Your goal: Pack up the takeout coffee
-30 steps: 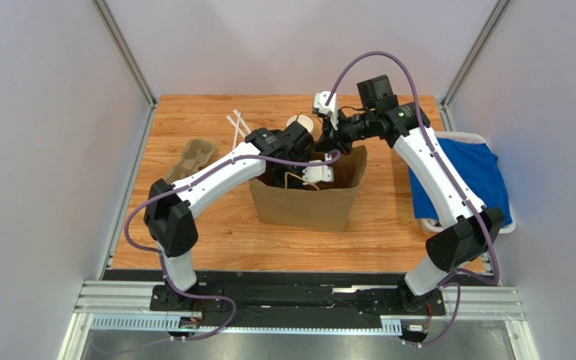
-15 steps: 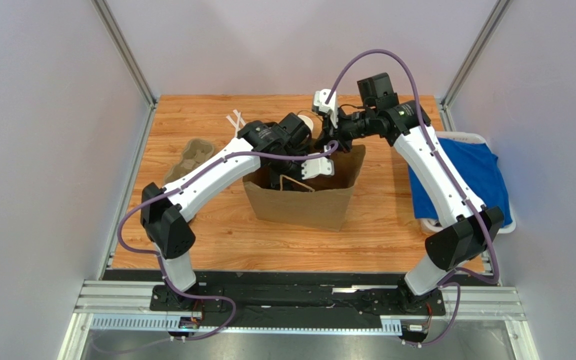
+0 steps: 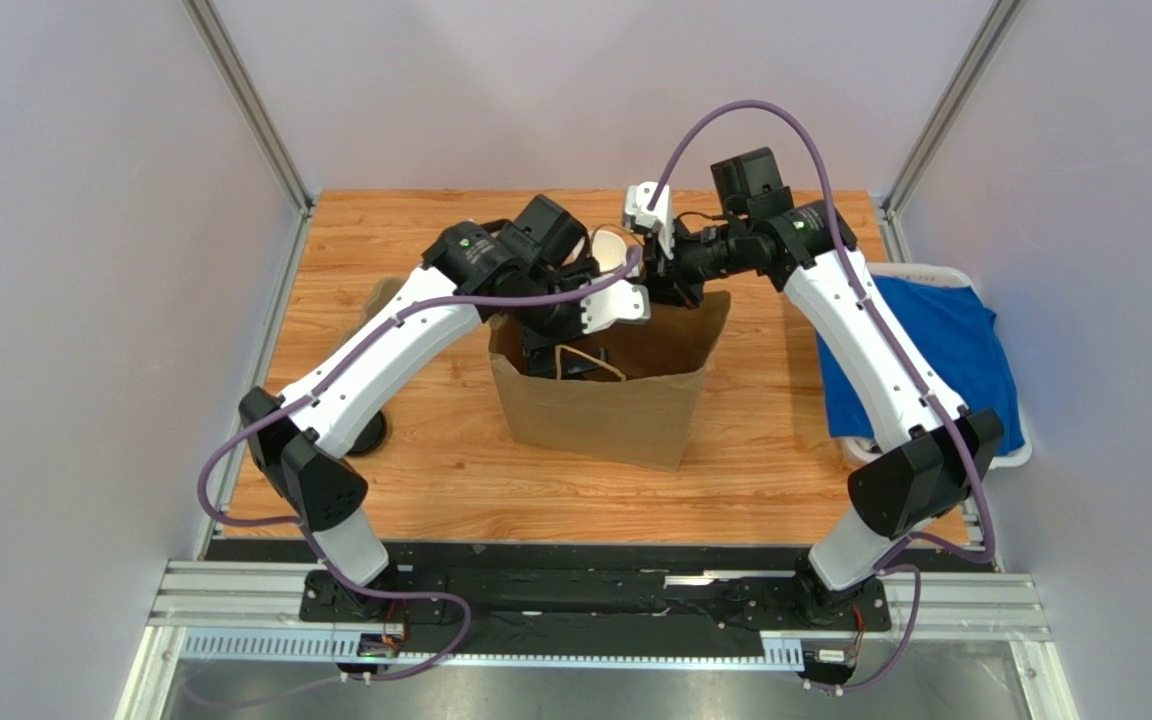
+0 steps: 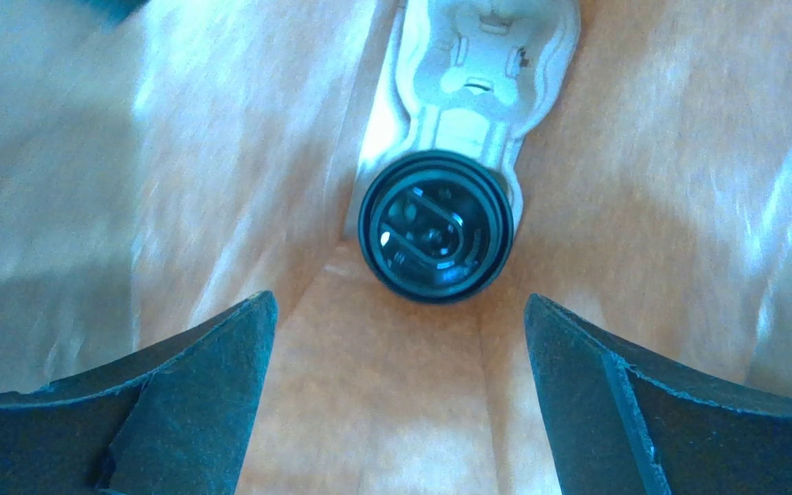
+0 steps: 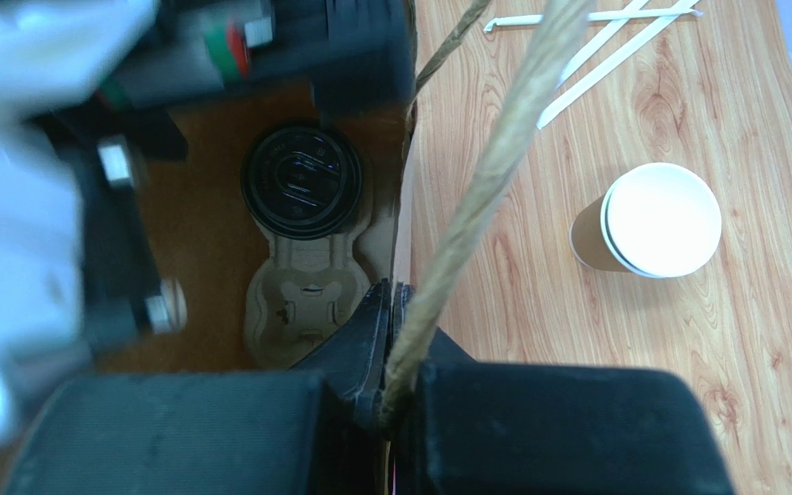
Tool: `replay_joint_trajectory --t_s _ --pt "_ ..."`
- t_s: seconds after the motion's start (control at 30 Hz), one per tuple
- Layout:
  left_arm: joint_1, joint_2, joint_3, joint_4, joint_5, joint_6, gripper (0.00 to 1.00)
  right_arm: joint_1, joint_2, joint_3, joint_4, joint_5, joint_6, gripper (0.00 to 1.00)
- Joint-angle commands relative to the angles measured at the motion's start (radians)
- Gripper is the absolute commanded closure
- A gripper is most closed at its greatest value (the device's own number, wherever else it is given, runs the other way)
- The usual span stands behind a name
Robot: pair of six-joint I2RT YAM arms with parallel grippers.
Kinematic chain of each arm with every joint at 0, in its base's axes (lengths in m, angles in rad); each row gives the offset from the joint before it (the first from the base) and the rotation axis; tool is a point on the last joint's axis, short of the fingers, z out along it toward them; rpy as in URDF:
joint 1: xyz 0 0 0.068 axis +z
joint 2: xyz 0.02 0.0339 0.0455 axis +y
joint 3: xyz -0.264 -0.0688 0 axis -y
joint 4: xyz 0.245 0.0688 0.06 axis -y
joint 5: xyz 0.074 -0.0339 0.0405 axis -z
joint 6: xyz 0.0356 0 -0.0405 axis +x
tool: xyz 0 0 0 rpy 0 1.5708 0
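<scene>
- The overhead view takes in the whole scene. A brown paper bag [image 3: 605,405] stands open in the middle of the wooden worktop [image 3: 372,225], and both arms reach over its mouth. A blue cloth [image 3: 920,353] lies in a white basket [image 3: 973,275] at the right edge. From up there the arms hide most of the bag's inside.
- The left wrist view looks straight down into the bag. The takeout coffee [image 4: 436,227] stands upright on the bag's floor with its black lid on. It is seated in one pocket of a moulded pulp cup carrier [image 4: 483,62].
- In that same view the left pincer [image 4: 398,309] hangs above the cup. Its fingers are spread wide, with nothing between them and no contact with the lid.
- The right wrist view shows the right pincer [image 5: 390,309] clamped tight on the bag's rim, with the twine handle [image 5: 493,155] running across in front of it.
- The right wrist view also shows what lies just outside the bag. A lidless paper cup [image 5: 648,222], white inside, stands on the worktop, and thin white sticks [image 5: 596,41] lie farther off.
- The lid carries raised moulded marks, which are too small and blurred to read in either wrist view.
</scene>
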Motion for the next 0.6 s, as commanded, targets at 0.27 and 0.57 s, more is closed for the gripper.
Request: replay_joint_trajectory --t_s 0.27,0.57 --pt "0.125 -0.052 0.412 -0.074 0.092 -0.195 0.01 0.003 -0.001 0.016 -0.024 0.019 -0.016 1.00" --pt "0.395 0.049 0.653 -0.038 0.023 -0.547 0.02 0.004 0.000 0.039 -0.024 0.063 0.014 0.95"
